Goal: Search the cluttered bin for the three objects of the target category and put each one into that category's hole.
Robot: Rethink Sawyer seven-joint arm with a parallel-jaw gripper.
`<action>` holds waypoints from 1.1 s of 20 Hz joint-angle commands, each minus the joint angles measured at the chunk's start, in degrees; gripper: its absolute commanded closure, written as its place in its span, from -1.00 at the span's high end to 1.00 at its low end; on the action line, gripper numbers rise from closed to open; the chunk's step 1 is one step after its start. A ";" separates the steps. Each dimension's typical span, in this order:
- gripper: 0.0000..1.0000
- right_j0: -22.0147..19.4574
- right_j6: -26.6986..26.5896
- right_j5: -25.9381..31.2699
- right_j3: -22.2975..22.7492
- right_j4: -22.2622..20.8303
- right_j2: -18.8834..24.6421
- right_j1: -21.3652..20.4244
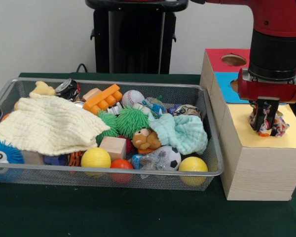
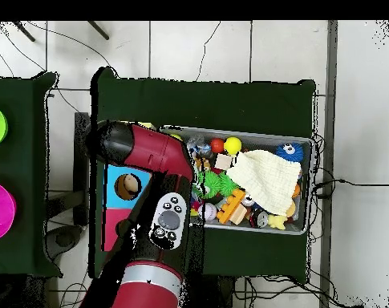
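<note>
Hovering over the yellow-topped box (image 1: 266, 148), your end effector (image 1: 264, 124) is clamped on a floral cloth piece (image 1: 277, 126), its hole hidden underneath. One piece looks nearly delivered; two plain cloths wait well off to the side in the wire bin (image 1: 108, 170).

Floral cloth piece (image 1: 266, 122) bunched upright on the yellow box top (image 1: 292, 134)
</note>
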 commanded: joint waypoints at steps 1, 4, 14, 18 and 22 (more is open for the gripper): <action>-1.00 -0.30 15.55 4.46 9.36 1.01 6.99 10.94; -1.00 -0.55 15.49 5.82 10.08 1.63 7.41 10.41; -1.00 -0.14 16.91 10.17 9.95 1.93 6.59 9.97; -1.00 -0.35 17.58 12.83 10.66 2.69 6.89 9.45; -1.00 -0.82 16.93 12.66 12.43 3.70 7.68 9.01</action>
